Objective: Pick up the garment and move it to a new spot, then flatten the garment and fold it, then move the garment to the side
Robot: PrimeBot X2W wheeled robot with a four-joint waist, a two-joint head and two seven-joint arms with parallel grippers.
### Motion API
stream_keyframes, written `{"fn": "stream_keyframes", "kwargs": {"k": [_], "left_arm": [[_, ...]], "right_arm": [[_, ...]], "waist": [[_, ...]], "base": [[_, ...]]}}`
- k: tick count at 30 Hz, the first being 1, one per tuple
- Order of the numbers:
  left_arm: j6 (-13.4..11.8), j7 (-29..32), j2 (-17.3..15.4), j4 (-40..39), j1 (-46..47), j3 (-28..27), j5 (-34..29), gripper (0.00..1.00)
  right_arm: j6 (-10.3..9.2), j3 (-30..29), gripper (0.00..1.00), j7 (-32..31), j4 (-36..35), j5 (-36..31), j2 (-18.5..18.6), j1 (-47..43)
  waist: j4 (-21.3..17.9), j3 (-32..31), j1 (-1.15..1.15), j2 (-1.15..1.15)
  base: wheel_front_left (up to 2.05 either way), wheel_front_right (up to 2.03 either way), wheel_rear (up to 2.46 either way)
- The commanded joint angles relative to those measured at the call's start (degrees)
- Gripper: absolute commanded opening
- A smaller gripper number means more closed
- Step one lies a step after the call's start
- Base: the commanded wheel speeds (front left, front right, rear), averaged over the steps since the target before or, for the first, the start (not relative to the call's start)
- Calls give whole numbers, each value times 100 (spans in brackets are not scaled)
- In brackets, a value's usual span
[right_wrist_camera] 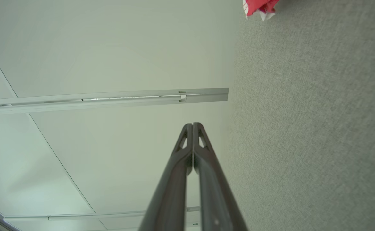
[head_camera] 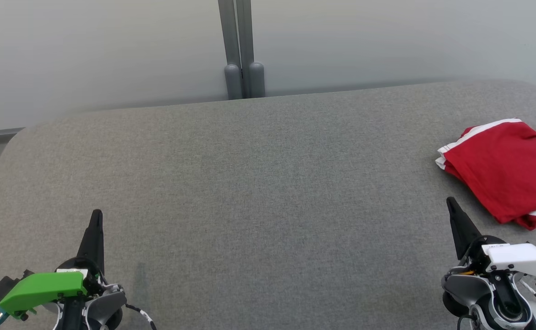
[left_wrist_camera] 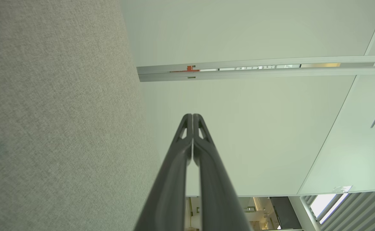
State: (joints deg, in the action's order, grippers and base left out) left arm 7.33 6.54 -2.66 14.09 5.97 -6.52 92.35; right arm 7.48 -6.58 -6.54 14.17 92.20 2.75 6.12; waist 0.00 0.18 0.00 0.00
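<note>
A grey fabric table fronts a pale wall. The left gripper sits low at the near left, fingers pressed together and pointing away. The right gripper mirrors it, also closed and empty. The red garment lies just beyond it, at the table's right edge.

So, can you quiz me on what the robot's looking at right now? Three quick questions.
1. True or false: the red garment with white trim lies on the grey fabric-covered surface at the robot's right.
2. The left claw is: A open; B shut, empty; C shut on cloth.
3. Fill in: the right claw is ___ the garment (touching / apart from).
Key: 1 true; 2 B; 3 apart from.
</note>
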Motion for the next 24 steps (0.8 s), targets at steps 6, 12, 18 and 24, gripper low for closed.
{"fn": "stream_keyframes", "kwargs": {"k": [6,12,18,24], "left_arm": [[29,25,-43,-9,64,-17,6,0],[29,25,-43,-9,64,-18,5,0],[29,25,-42,-9,64,-17,5,0],[29,25,-42,-10,64,-18,5,0]], "right_arm": [[2,6,0,-21,-24,39,24,29],[2,6,0,-21,-24,39,24,29],[2,5,0,-21,-24,39,24,29],[2,5,0,-21,-24,39,24,29]], "waist": [[0,0,0,0],[0,0,0,0],[0,0,0,0],[0,0,0,0]], "base": [[0,0,0],[0,0,0],[0,0,0],[0,0,0]]}}
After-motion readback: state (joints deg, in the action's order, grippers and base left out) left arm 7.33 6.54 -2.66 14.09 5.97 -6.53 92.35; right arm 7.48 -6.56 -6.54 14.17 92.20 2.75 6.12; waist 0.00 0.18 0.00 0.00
